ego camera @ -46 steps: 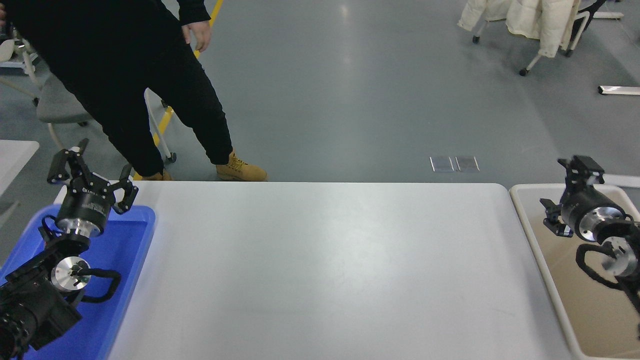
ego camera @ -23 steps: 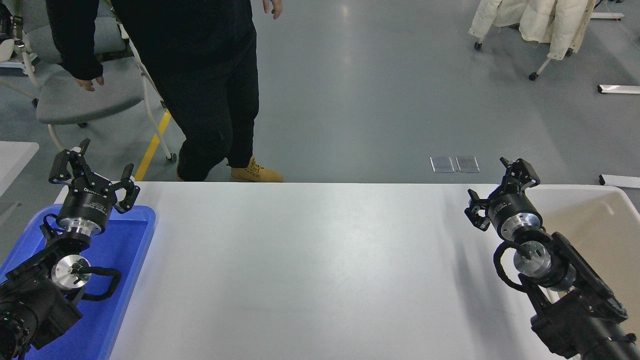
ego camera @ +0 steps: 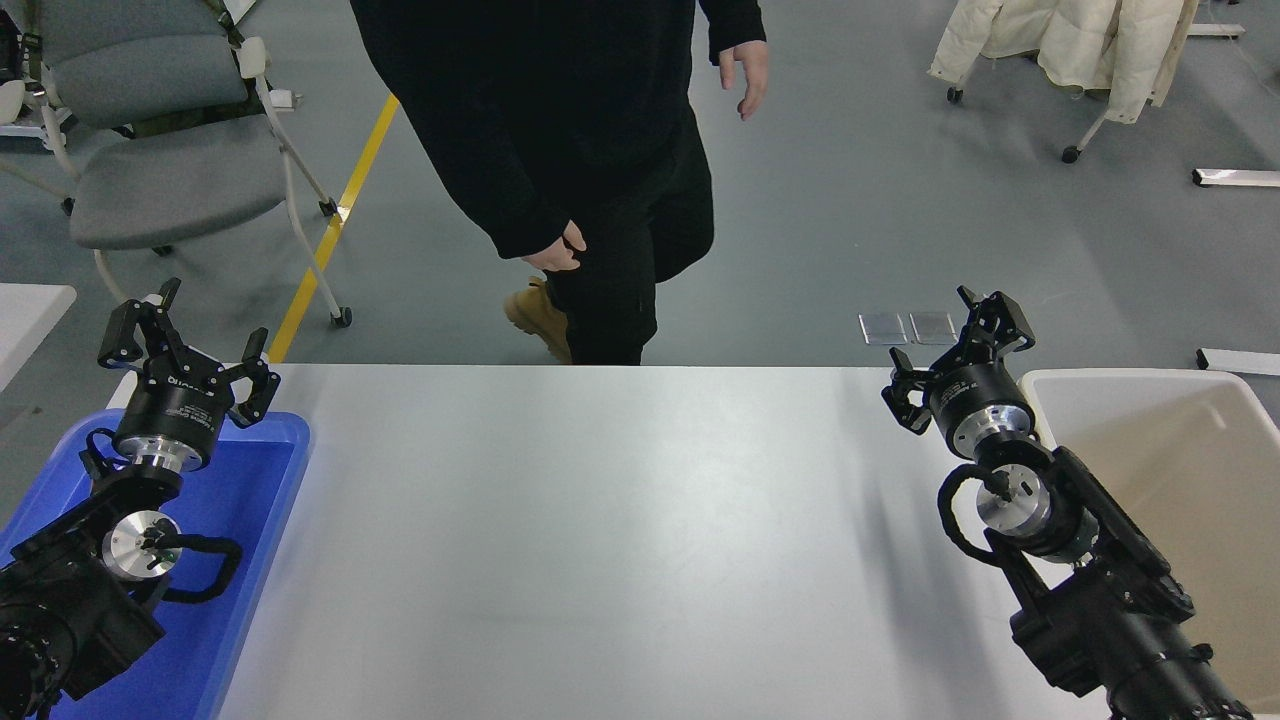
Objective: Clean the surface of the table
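Observation:
The white table surface fills the middle of the head view, and I see nothing lying on it. My right gripper hangs open and holds nothing, above the table's far right corner beside the beige bin. At the far left corner my left gripper stands open over the blue tray, also with nothing in it.
A person in black stands at the table's far edge near the middle. A grey chair sits on the floor at the back left, a chair draped with a cream coat at the back right.
My right arm has swung left from over the beige bin to the table's far right corner. The person has walked rightwards along the far edge. My left arm has not moved.

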You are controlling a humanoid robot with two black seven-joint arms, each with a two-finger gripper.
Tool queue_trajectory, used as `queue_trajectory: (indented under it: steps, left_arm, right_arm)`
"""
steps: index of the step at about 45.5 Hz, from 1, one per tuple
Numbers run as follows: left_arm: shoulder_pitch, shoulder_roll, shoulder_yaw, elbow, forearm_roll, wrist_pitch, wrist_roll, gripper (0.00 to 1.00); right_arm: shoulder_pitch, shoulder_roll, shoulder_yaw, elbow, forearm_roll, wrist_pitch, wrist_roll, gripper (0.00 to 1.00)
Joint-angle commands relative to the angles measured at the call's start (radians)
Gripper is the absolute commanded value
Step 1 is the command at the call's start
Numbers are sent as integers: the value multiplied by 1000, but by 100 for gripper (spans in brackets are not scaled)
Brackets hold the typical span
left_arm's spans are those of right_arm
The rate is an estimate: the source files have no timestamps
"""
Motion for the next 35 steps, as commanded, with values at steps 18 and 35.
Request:
queue_trajectory:
  steps: [18,35]
  left_arm:
    - [0,0,0,0,0,0,0,100]
    - [0,0,0,0,0,0,0,100]
  right_arm:
    - [42,14,-35,-260,11,147,110,100]
    - [87,14,-37,-283,11,158,119,100]
